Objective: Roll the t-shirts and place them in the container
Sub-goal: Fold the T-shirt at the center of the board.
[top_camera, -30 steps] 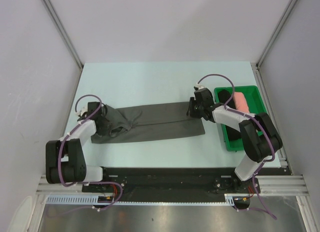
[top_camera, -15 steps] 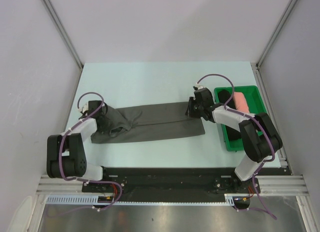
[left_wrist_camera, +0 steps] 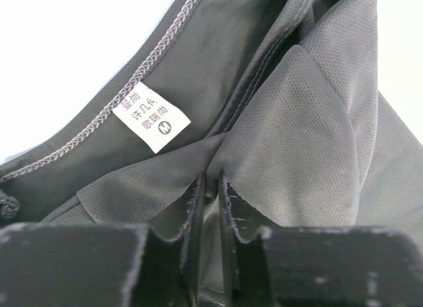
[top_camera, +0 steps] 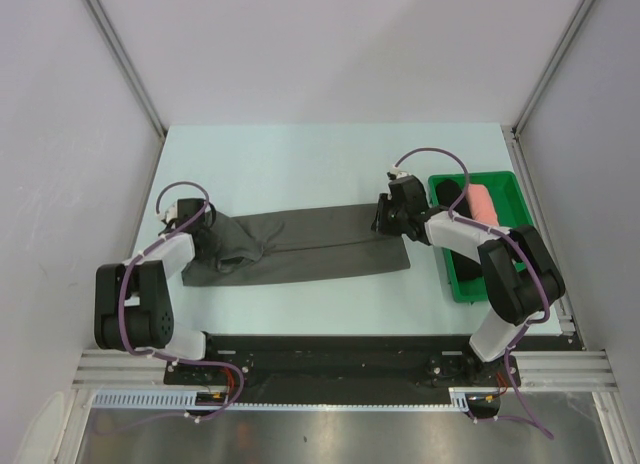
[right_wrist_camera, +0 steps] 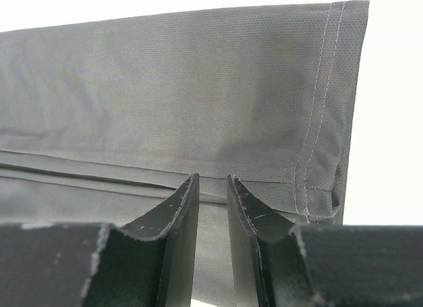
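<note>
A dark charcoal-grey t-shirt point(top_camera: 310, 246) lies folded into a long strip across the table. My left gripper point(top_camera: 207, 236) sits at its bunched left end. In the left wrist view the jaws point(left_wrist_camera: 210, 180) are nearly together, with a ridge of the grey cloth point(left_wrist_camera: 297, 122) pinched between them, just below the white neck label point(left_wrist_camera: 151, 117). My right gripper point(top_camera: 383, 220) rests on the strip's far right corner near the hem. Its jaws point(right_wrist_camera: 213, 180) stand a narrow gap apart, and the grey cloth point(right_wrist_camera: 185, 88) lies flat beneath that gap. A black roll point(top_camera: 450, 192) and a salmon-pink roll point(top_camera: 483, 204) lie in the tray.
The green plastic tray point(top_camera: 462, 289) stands at the right edge of the table, right beside the right arm. Grey walls with metal rails close in the table on the left, right and back.
The left gripper's jaws have closed on the cloth at the collar end, and that arm has shifted slightly toward the back. The right arm and the strip have not moved.
</note>
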### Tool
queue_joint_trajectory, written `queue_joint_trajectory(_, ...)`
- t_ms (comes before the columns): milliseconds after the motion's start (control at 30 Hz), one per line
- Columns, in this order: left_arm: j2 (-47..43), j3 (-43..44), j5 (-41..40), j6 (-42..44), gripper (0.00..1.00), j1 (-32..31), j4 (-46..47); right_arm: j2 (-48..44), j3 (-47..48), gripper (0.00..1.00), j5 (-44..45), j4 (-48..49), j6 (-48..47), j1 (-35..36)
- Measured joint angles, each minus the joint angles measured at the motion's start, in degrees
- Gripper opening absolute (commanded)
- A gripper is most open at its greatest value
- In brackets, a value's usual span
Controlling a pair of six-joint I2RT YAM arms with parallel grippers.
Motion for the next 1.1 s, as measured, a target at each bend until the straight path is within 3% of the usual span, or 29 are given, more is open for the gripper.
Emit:
queue_joint_trajectory(333, -1.3, 0.0, -0.9, 0.0, 0.0, 0.0, -1.3, 0.0, 0.0, 0.28, 0.0, 0.0, 0.0, -0.1)
queue_joint_trajectory(733, -6.4, 0.8, -5.3, 0.0, 0.01, 0.8, -5.8, 0.2, -0.4, 0.28, -0.1, 0.2, 0.0, -1.4)
queue_joint_trajectory(867, -8.1, 0.7, -5.2, 0.2, 0.39, 1.1, -6.0, 0.7, -0.4, 0.27, -0.5, 0.5, 0.1, -1.6)
queue_joint_trajectory(900, -8.5, 0.6, -4.9, 0.5, 0.43, 1.1, -5.9, 0.8, -0.4, 0.27, -0.5, 0.6, 0.1, -1.6)
queue_joint_trajectory(1100, -13.9, -0.1, -1.4, 2.5, 0.45, 0.8, -5.1, 0.9, -0.7, 0.27, -0.6, 0.8, 0.1, -1.6)
